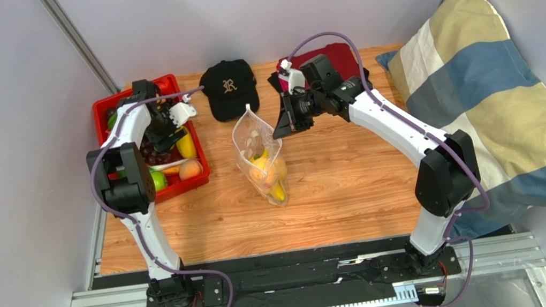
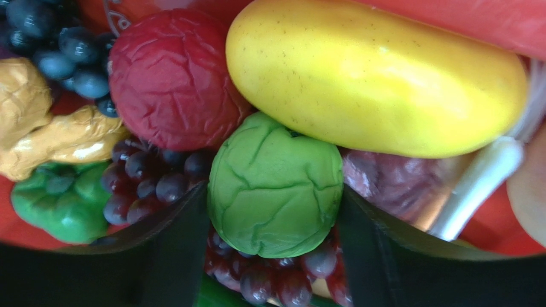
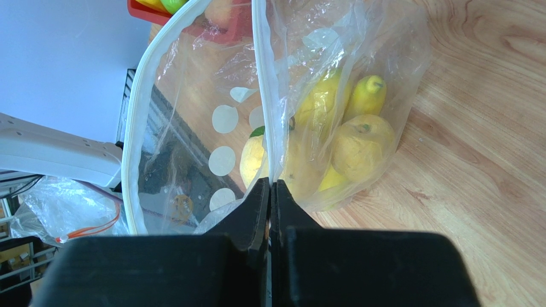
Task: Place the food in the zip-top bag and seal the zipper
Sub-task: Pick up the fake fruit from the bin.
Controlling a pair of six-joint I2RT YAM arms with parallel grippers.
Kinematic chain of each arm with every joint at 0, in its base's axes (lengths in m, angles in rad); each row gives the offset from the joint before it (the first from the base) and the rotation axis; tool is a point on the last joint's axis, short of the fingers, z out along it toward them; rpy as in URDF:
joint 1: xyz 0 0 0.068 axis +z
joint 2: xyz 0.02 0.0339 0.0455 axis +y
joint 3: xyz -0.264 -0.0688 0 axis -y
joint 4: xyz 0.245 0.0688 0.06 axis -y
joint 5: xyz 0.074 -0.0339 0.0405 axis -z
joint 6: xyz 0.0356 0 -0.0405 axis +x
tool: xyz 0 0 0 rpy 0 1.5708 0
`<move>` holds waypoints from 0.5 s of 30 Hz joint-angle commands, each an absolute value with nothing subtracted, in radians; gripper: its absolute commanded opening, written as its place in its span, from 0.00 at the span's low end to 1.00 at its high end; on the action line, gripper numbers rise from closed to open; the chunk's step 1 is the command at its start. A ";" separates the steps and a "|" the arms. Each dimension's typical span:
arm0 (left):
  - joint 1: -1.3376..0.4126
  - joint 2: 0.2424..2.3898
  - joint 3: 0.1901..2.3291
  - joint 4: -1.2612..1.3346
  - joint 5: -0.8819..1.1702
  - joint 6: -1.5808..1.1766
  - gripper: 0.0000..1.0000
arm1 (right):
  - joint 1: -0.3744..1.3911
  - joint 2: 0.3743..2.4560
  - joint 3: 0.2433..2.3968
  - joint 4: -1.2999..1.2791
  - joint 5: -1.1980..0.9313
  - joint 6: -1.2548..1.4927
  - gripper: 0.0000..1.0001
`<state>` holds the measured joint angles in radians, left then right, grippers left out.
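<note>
Two jobs split: right gripper (image 3: 270, 185) pinched shut on zip-top bag (image 1: 253, 136) rim mid-table to hold mouth open for loading; left gripper (image 2: 272, 195) in red tray (image 1: 200, 155), jaws apart straddling green cabbage (image 2: 275, 179) for pickup.

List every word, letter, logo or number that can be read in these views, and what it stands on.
"R": an ornate gold letter on the front of the black cap.
A white mark at the top edge of the left wrist view is cut off and unreadable.
No other text shows.
</note>
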<state>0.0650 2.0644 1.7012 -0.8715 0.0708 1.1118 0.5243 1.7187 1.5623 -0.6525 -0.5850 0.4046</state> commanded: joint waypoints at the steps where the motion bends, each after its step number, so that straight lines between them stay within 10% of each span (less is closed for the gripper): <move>1: 0.058 1.901 1.684 -0.885 0.130 1.063 0.62 | 0.520 1.717 1.572 -0.620 -0.598 0.405 0.00; 15: -0.060 1.602 1.973 -1.161 0.537 0.683 0.45 | 0.520 1.723 1.580 -0.607 -0.614 0.426 0.00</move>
